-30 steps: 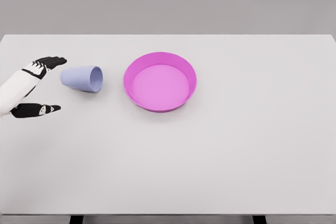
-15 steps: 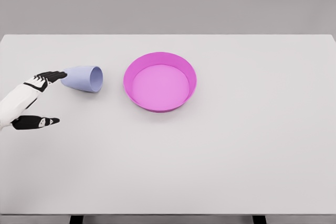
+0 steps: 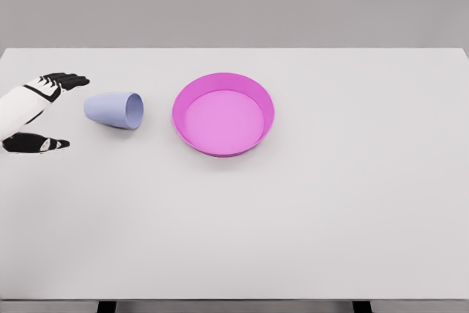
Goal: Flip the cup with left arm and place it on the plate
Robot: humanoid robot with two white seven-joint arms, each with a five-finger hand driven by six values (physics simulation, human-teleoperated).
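A pale blue cup (image 3: 114,110) lies on its side on the white table, its mouth facing right toward the plate. A magenta plate (image 3: 223,113) with a raised rim sits to the cup's right, a short gap between them. My left hand (image 3: 53,111) is at the left edge, just left of the cup's base and not touching it. Its fingers (image 3: 64,80) are spread above and its thumb below, holding nothing. The right arm does not show.
The white table (image 3: 308,210) stretches wide to the right and front of the plate. Its far edge meets a grey wall.
My left hand dropped and touched the cup's base half a second ago, then pulled back up and to the left. The cup and plate have not moved.
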